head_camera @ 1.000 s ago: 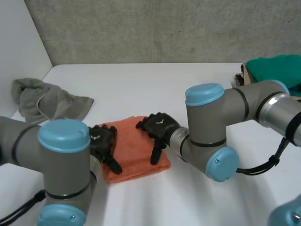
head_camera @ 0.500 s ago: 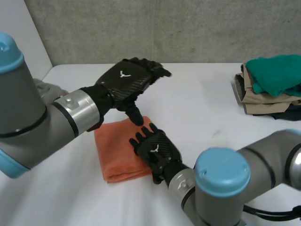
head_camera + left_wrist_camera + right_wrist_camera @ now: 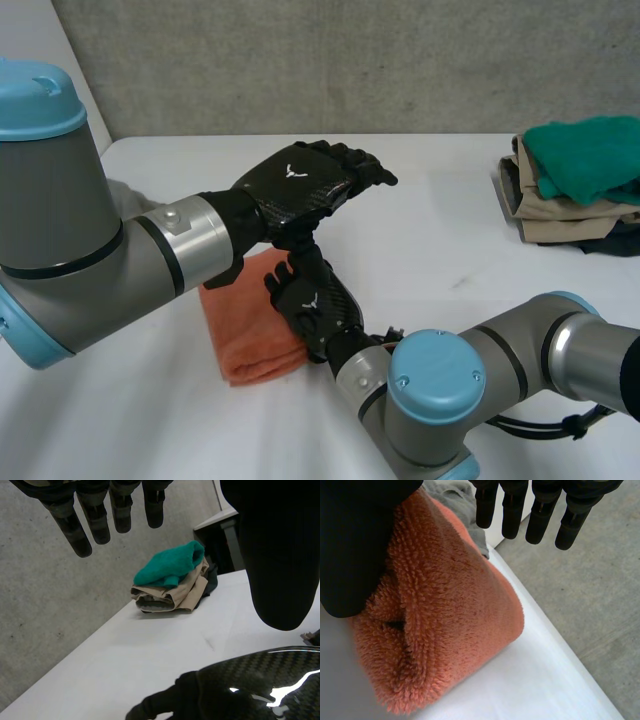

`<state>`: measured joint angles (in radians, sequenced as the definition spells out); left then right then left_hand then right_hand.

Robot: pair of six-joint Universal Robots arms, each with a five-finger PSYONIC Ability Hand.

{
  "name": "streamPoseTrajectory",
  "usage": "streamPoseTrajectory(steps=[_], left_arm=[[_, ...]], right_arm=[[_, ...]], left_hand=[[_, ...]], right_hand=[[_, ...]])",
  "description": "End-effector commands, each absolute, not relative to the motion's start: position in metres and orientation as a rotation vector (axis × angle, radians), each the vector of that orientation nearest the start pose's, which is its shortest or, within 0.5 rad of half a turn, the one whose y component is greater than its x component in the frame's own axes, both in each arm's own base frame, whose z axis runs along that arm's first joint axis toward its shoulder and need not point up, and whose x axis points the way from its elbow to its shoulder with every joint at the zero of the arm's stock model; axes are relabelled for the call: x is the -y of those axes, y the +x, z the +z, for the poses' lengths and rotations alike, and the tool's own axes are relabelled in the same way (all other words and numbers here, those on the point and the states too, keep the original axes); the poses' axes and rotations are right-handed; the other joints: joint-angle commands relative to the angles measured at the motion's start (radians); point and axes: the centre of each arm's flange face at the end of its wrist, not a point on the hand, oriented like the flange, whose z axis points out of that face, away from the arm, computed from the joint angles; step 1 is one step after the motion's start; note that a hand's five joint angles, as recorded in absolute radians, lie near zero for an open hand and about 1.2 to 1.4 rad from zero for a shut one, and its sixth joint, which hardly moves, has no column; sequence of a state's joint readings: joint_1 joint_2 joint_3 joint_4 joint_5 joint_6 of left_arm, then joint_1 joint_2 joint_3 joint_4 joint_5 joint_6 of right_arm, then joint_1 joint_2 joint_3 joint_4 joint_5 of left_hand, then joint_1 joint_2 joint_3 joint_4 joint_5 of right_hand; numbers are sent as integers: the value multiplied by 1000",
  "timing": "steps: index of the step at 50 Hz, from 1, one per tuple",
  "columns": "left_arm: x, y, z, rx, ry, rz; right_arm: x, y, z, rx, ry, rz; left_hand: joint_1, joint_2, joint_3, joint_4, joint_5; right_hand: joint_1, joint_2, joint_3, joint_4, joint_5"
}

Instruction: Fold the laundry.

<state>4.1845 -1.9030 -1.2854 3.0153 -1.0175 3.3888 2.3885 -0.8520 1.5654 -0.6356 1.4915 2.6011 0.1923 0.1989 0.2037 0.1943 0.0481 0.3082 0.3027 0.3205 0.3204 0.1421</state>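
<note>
So, the folded orange terry towel (image 3: pixel 240 330) is found on the white table (image 3: pixel 450 230), towards the near side, between the two arms. It's folded into a thick, chunky block, and the rounded fold can be seen up close in the right wrist view (image 3: pixel 450 620).

The right hand (image 3: pixel 312 303) is placed over the towel's right edge. Its fingers (image 3: pixel 512 510) are held straight and slightly apart over the top of the towel, nothing is pinched, and the thumb (image 3: pixel 355 540) is seen beside the towel's near end. Whether the thumb actually touches the cloth can't be told.

The left hand (image 3: pixel 300 185) is held up in the air just above the right hand, off the towel. Its fingers (image 3: pixel 95 515) are stretched out straight with small gaps between them, and nothing is held.

A crumpled grey cloth (image 3: pixel 457 495) is seen just past the orange towel. A stack of folded clothes (image 3: pixel 575 200), with a green piece (image 3: pixel 580 155) on top of beige, is parked well apart at the table's far right.
</note>
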Motion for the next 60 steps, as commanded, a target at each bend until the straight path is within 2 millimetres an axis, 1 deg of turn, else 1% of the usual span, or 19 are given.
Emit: streamPoseTrajectory(steps=[1,4,5,6,11,14,17,24,31,35,39,42,43,46,47,48,53,56,60], left_arm=[[217,-333,273,1645,-1172,1551],[218,-333,274,1645,-1171,1553],[218,-332,274,1647,-1170,1554],[219,-332,274,1648,-1169,1555],[219,-332,274,1648,-1168,1557],[220,-330,278,1643,-1165,1571],[222,-328,280,1643,-1158,1583],[229,-321,292,1644,-1111,1622],[234,-320,299,1633,-1065,1634],[235,-320,302,1622,-1061,1645],[235,-321,304,1615,-1060,1651],[234,-321,305,1613,-1060,1651],[235,-321,305,1612,-1058,1651],[235,-321,305,1611,-1060,1652],[234,-322,305,1611,-1059,1650],[234,-322,305,1610,-1062,1649],[233,-323,303,1614,-1062,1639],[230,-324,301,1613,-1066,1631],[230,-325,300,1615,-1067,1627]], right_arm=[[182,397,105,-1598,-1393,-1959],[183,401,102,-1583,-1400,-1950],[184,403,101,-1567,-1404,-1945],[184,404,102,-1555,-1402,-1946],[190,404,116,-1541,-1361,-1987],[205,395,145,-1533,-1305,-2071],[231,376,157,-1588,-1264,-2135],[280,333,156,-1748,-1209,-2187],[324,308,175,-1745,-1129,-2309],[358,292,204,-1696,-1030,-2436],[400,264,254,-1593,-851,-2621],[427,234,289,-1511,-700,-2734],[439,215,305,-1473,-623,-2783],[457,186,317,-1447,-529,-2836],[469,163,320,-1446,-476,-2869],[481,143,315,-1461,-441,-2894],[508,105,284,-1502,-476,-2896],[522,82,244,-1603,-544,-2817],[529,69,186,-1719,-643,-2652]], left_hand=[[-17,-24,-28,-19,-47],[-17,-24,-28,-19,-47],[-17,-24,-28,-19,-47],[-17,-24,-28,-19,-47],[-14,-21,-25,-16,-44],[-17,-24,-28,-19,-47],[-17,-24,-28,-19,-47],[-17,-24,-28,-19,-47],[-17,-24,-28,-19,-47],[-17,-24,-28,-19,-47],[-17,-24,-28,-19,-47],[-17,-24,-28,-19,-47],[-17,-24,-28,-19,-47],[-17,-24,-28,-19,-47],[-17,-24,-28,-19,-47],[-17,-24,-28,-19,-47],[-17,-24,-28,-19,-47],[-17,-24,-28,-19,-47],[-17,-24,-28,-19,-47]], right_hand=[[248,254,236,236,240],[583,588,570,571,574],[974,979,961,961,965],[1087,1092,1075,1075,1078],[1088,1094,1076,1076,1080],[1088,1094,1076,1076,1080],[1088,1094,1076,1076,1080],[1088,1094,1076,1076,1080],[1088,1094,1076,1076,1080],[1088,1094,1076,1076,1080],[1088,1094,1076,1076,1080],[1088,1094,1076,1076,1080],[1088,1094,1076,1076,1080],[1088,1094,1076,1076,1080],[1088,1094,1076,1076,1080],[1088,1094,1076,1076,1080],[1088,1094,1076,1076,1080],[1088,1094,1076,1076,1080],[1088,1094,1076,1076,1080]])
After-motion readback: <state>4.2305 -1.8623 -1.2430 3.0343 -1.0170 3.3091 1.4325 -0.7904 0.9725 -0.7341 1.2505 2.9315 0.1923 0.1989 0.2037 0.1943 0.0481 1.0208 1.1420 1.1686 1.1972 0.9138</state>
